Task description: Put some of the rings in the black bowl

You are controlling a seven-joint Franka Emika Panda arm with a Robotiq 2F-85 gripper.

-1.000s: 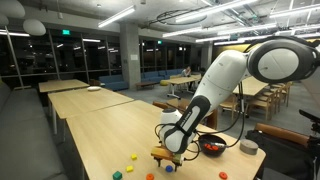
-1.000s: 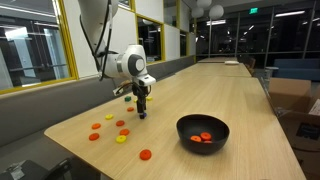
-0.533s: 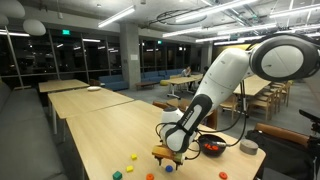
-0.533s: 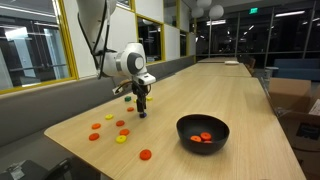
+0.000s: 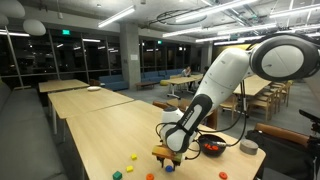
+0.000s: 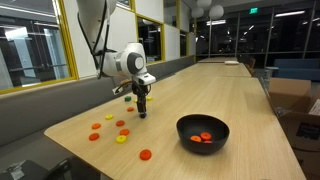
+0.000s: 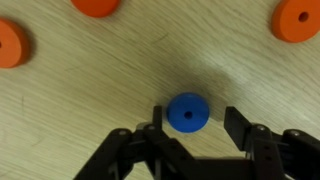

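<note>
Stretching away beneath the end effector, the wooden counter carries the black bowl well off to its side, with orange pieces inside. Loose rings lie scattered near the end effector. Its jaws stand half-spread around a blue ring, a gap showing on one side.

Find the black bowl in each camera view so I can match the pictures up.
Exterior view: the black bowl sits low, right of centre, just right of the gripper.
Exterior view: the black bowl sits lower centre-right, well right of the gripper.
Wrist view: not in it.
Shared landmark: the gripper, seen in all three.
</note>
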